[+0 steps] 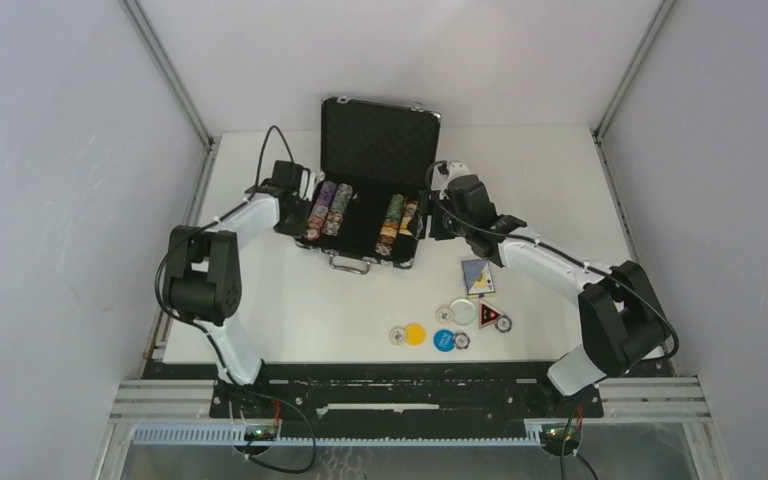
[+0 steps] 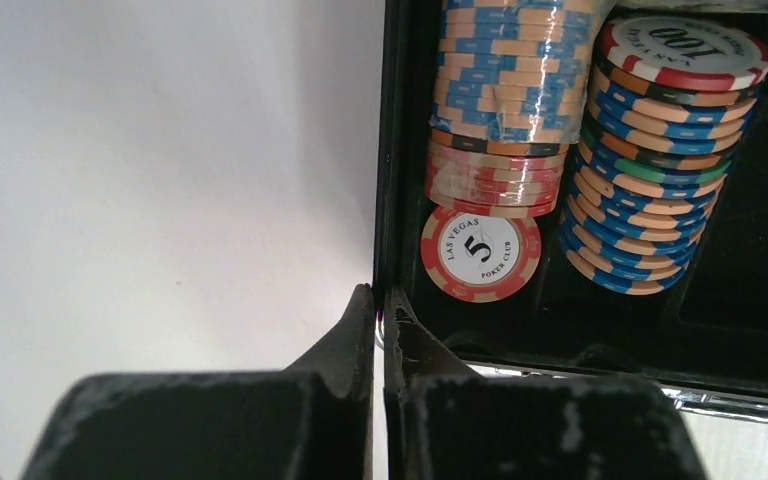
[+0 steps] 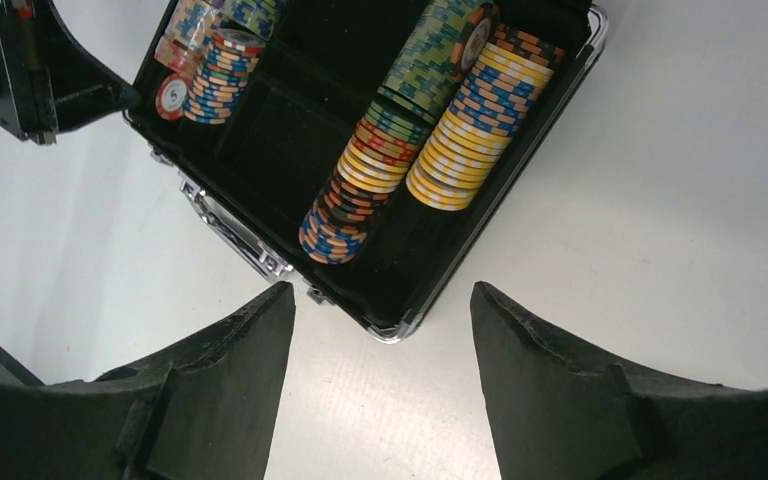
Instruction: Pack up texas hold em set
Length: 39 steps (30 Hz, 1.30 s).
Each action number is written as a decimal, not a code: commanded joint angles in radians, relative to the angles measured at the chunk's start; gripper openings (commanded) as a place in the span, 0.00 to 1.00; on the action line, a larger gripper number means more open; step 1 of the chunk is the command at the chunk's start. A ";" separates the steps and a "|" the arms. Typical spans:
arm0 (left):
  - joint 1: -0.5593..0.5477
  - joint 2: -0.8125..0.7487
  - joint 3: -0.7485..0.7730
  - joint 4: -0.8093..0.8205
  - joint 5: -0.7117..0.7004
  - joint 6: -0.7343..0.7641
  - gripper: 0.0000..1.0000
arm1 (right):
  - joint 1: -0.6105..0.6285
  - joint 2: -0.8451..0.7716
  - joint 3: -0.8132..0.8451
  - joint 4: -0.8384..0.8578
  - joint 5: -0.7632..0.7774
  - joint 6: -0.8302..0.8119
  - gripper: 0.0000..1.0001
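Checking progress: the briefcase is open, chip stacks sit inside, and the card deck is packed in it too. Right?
No. The card deck lies on the table outside the open briefcase, as the top external view shows. The chip stacks are inside.

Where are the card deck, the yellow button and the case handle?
card deck (image 1: 477, 276): top view, middle of its upper face.
yellow button (image 1: 416, 334): top view, centre of the disc.
case handle (image 1: 350, 264): top view, middle of the metal bar.
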State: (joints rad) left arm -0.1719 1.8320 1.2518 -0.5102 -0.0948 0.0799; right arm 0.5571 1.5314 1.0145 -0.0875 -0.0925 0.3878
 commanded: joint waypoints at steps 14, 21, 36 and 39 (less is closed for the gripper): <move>-0.184 -0.246 -0.306 -0.044 -0.100 -0.253 0.00 | 0.007 -0.029 -0.012 0.003 0.055 -0.010 0.73; -0.195 -0.242 -0.303 -0.044 -0.087 -0.249 0.00 | -0.001 0.028 0.015 -0.068 0.133 -0.009 0.42; -0.237 -0.224 -0.297 -0.055 -0.075 -0.238 0.00 | 0.021 0.247 0.084 -0.138 0.148 0.004 0.28; -0.259 -0.228 -0.295 -0.077 -0.081 -0.244 0.00 | 0.032 0.242 0.084 -0.160 0.170 -0.003 0.16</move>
State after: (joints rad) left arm -0.3798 1.6058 0.9741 -0.4839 -0.2554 -0.1570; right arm 0.5732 1.7763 1.0691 -0.2214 0.0395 0.3908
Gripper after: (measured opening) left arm 0.015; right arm 0.216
